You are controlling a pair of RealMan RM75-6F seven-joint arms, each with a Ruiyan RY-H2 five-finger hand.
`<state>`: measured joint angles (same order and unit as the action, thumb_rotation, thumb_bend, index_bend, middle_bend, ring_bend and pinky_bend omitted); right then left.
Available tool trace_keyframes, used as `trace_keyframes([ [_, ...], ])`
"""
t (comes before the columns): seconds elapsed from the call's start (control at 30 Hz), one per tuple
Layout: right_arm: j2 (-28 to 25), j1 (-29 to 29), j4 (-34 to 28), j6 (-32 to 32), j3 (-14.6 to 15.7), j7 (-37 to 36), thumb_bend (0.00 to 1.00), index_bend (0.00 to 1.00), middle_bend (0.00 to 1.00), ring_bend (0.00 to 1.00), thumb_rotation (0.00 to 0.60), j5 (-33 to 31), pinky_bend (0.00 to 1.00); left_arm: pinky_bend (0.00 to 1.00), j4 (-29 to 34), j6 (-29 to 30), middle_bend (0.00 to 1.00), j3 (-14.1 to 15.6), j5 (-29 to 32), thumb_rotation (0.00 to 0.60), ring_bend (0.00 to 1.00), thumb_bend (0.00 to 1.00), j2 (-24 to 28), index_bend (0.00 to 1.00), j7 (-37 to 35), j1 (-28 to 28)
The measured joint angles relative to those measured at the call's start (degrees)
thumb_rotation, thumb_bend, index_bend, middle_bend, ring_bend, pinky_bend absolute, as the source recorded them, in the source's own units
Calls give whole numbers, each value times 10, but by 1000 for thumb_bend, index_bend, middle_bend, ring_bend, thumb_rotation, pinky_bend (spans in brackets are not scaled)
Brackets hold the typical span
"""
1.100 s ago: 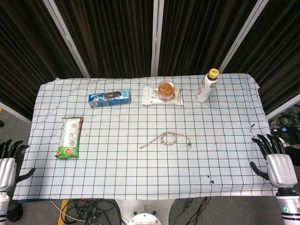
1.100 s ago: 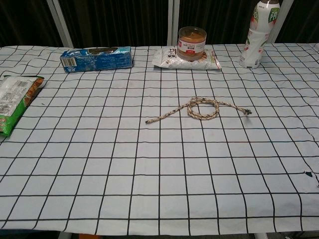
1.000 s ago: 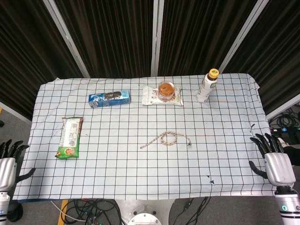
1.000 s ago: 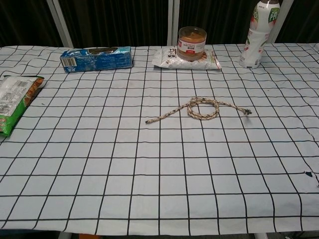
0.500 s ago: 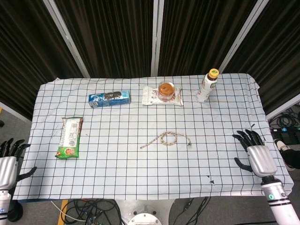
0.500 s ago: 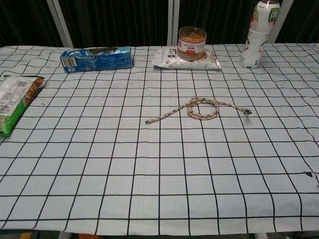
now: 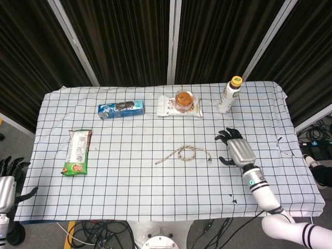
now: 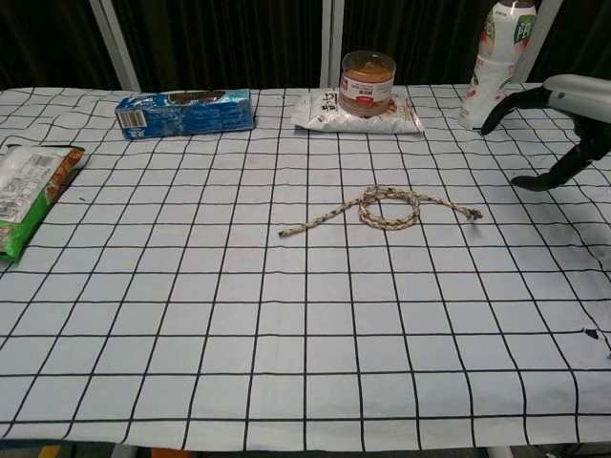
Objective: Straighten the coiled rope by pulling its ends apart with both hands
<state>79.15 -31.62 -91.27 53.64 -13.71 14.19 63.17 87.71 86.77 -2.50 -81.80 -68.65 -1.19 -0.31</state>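
A thin beige rope [image 7: 184,153] [image 8: 387,209] lies near the middle of the checked cloth, with one small loop in it and both ends free. My right hand [image 7: 236,148] [image 8: 568,119] hovers above the cloth just right of the rope's right end, fingers spread, holding nothing. My left hand [image 7: 6,181] hangs off the table's near left corner, fingers apart and empty; the chest view does not show it.
Along the far side stand a blue biscuit pack [image 7: 121,108], a white sachet with a brown jar [image 7: 183,99] on it, and a bottle [image 7: 229,95] with a yellow cap. A green snack bag [image 7: 78,151] lies at the left. The checked tablecloth [image 7: 129,187] covers the table.
My right hand has swung in from the table's right edge toward the rope's right end and now shows in the chest view. The left hand and the rope have barely moved.
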Motion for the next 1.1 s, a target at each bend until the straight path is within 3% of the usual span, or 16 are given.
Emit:
trace_keyframes([
  [0.17, 70, -43, 50, -12, -9, 54, 196, 316, 150, 0, 600, -72, 0, 0, -9, -4, 130, 0, 2, 600, 0, 112, -3, 240, -10, 0],
  [0.4, 129, -75, 113, -9, -7, 92, 194, 379, 155, 0, 600, -113, 0, 0, -21, -13, 130, -1, 1, 600, 0, 112, -5, 240, -21, -4],
  [0.7, 146, -92, 146, -16, 1, 101, 264, 468, 156, 0, 600, -130, 0, 0, -27, -12, 130, -3, 2, 600, 0, 112, -7, 240, -27, -4],
  [1.1, 158, -102, 169, -20, 13, 108, 301, 478, 155, 0, 600, -135, 0, 0, -28, -14, 130, -5, 5, 600, 0, 112, -8, 240, -27, -4],
])
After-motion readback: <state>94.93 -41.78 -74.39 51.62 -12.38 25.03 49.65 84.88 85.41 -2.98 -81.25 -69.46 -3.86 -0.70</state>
